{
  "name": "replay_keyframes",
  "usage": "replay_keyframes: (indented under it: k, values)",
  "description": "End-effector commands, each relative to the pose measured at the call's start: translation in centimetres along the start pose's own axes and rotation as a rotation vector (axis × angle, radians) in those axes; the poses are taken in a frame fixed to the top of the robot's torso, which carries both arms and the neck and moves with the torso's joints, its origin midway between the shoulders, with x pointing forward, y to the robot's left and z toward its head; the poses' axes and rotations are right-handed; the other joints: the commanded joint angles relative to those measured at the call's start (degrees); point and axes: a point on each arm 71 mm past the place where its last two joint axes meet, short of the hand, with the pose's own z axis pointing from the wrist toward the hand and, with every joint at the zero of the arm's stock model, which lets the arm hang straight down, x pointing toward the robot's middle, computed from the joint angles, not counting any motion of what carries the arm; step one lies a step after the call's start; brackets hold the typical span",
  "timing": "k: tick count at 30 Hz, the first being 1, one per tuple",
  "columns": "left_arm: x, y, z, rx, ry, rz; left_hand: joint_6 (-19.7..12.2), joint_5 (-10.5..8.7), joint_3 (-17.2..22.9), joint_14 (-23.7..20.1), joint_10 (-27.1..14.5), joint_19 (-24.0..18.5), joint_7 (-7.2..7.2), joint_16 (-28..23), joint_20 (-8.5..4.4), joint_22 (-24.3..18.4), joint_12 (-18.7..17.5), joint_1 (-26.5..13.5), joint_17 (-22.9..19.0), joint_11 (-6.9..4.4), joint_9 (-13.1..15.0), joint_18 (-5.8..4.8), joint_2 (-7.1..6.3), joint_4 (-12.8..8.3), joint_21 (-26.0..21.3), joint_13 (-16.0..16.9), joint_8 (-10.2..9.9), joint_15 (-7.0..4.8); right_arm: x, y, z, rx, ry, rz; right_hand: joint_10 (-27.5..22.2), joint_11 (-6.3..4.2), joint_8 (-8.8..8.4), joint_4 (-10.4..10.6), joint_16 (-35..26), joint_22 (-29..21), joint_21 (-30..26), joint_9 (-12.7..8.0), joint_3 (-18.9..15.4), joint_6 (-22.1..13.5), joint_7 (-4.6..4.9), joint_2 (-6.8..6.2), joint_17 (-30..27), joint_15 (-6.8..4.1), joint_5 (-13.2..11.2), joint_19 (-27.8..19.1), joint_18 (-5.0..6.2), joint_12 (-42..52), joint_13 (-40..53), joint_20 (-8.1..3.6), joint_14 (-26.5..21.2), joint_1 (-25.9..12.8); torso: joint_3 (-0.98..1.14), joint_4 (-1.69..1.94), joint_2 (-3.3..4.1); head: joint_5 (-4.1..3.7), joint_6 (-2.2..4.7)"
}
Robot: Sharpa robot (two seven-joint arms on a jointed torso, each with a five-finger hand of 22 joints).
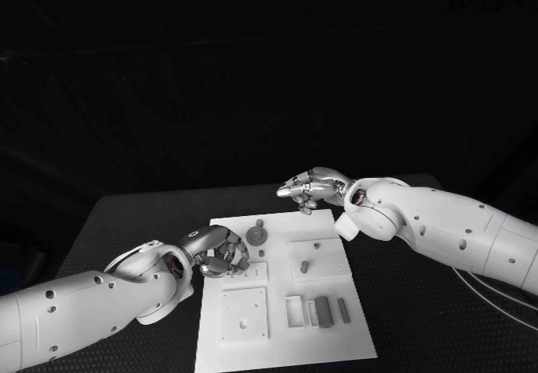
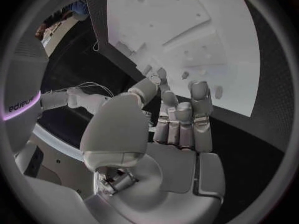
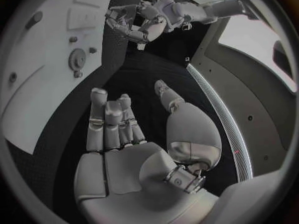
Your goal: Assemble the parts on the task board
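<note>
"sharpa" can be read, upside down, on the robot; the left hand (image 1: 218, 252) is curled over the task board (image 1: 337, 326), its grasp hidden, while the right hand (image 1: 311, 188) is held loosely curled, empty, above the board's far edge

The task board (image 1: 281, 311) is lying in the middle of the table (image 1: 124, 225). The left hand (image 1: 218, 250) is hovering over the board's left edge, and the right hand (image 1: 312, 189) is hanging at its far right corner. A round toothed part (image 1: 256, 235) is sitting just right of the left hand; upright parts (image 1: 324, 311) are standing near the board's near right.
</note>
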Motion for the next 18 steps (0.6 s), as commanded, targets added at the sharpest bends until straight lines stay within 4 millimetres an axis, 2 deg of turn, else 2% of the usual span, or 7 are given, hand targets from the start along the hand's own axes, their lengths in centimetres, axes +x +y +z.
replay_keyframes:
  k: [1,9,11,18]
  values:
    - [0.2,0.6,-0.1,-0.109,0.012,0.062,1.62,0.29,0.63,0.29,0.05,-0.13,1.09,-0.04,-0.42,1.20,-0.09,-0.14,-0.07,-0.37,3.32,2.31,0.21,0.81,0.20,-0.07,3.43,-0.80,-0.4,0.4,-0.1,-0.048,-0.058,-0.076,0.08,-0.32,0.39,0.04,0.36,0.64,0.08,0.10,-0.35,-0.44,0.99,0.63,-0.08,-0.29,0.13,0.53,0.90,0.24,-0.08,-0.64,0.00,-0.04,0.04,0.08,0.01,0.03,-0.41]
    - [1.0,0.7,0.2,-0.210,0.050,0.120,1.65,0.35,0.63,0.33,0.10,-0.10,1.08,-0.03,-0.43,1.20,-0.07,-0.18,-0.07,-0.39,3.33,2.31,0.18,0.84,0.21,-0.07,3.44,-0.81,-0.2,0.8,-0.1,-0.064,-0.068,-0.105,0.25,-0.42,0.47,-0.29,0.39,0.65,0.11,0.19,-0.61,-0.34,0.89,0.99,-0.16,-0.39,0.13,0.68,0.90,0.33,-0.24,-0.75,0.16,0.05,-0.01,0.03,0.02,0.18,-0.93]
    - [1.2,0.8,0.3,-0.235,0.070,0.144,2.79,0.50,1.79,2.14,1.81,1.06,0.65,-0.18,-1.03,1.09,-0.15,-1.26,-0.57,-0.95,3.79,2.62,-0.73,1.83,0.55,-0.42,4.04,-1.49,-0.1,1.0,0.0,-0.069,-0.065,-0.110,0.28,-0.44,0.49,-0.38,0.40,0.66,0.12,0.21,-0.67,-0.32,0.87,1.07,-0.18,-0.41,0.13,0.71,0.90,0.35,-0.28,-0.77,0.19,0.07,0.01,-0.01,0.04,0.20,-1.00]
    - [1.7,0.6,0.6,-0.269,0.065,0.164,2.86,0.53,2.61,3.33,2.79,1.74,0.37,-0.61,-1.29,0.99,-0.55,-2.00,-1.13,-1.25,4.37,2.50,-1.01,1.98,0.49,-0.81,4.32,-1.77,0.4,1.3,0.0,-0.079,-0.053,-0.123,0.33,-0.47,0.50,-0.52,0.41,0.66,0.12,0.24,-0.78,-0.30,0.85,1.18,-0.21,-0.44,0.13,0.75,0.90,0.37,-0.34,-0.80,0.24,0.09,0.02,-0.01,0.07,0.08,-1.28]
